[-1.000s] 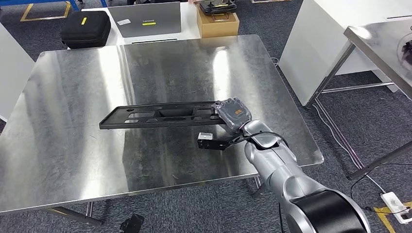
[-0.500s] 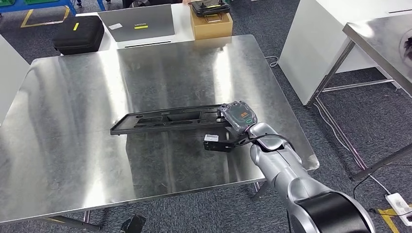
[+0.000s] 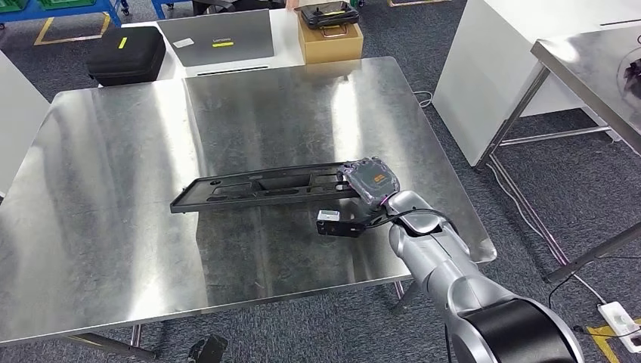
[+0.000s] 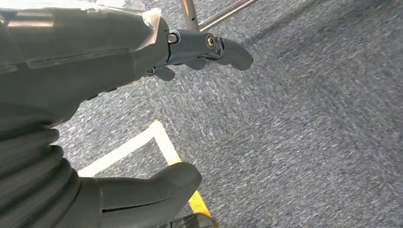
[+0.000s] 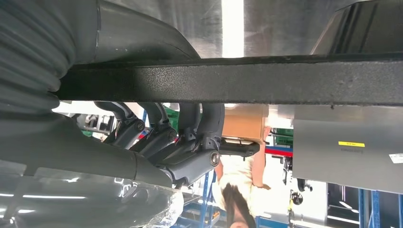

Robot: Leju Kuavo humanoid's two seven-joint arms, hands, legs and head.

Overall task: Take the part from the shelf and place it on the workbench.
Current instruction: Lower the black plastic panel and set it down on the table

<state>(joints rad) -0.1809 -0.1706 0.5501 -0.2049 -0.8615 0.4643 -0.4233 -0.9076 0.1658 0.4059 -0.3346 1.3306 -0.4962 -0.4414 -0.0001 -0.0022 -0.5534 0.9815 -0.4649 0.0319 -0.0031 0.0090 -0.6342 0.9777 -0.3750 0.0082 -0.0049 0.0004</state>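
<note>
Part point(image 3: 261, 186): long flat black plate with cut-outs, grainy matte finish, centre of head view over tabletop point(image 3: 113, 151); cannot tell if resting or just above. Right robot hand point(image 3: 368, 181) clasps its right end. Judged: shelf pickup done, release left. Tabletop brushed steel, glossy, streaked reflections. Left robot hand point(image 4: 119, 118) spread, holding nothing, over carpet.

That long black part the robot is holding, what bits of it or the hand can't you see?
- Head view: the right hand covers the black part's near end; whether the part touches the workbench can't be told.
- Right wrist view: the part's far end is cut off by the picture edge; its bar hides the tips of the fingers.
</note>
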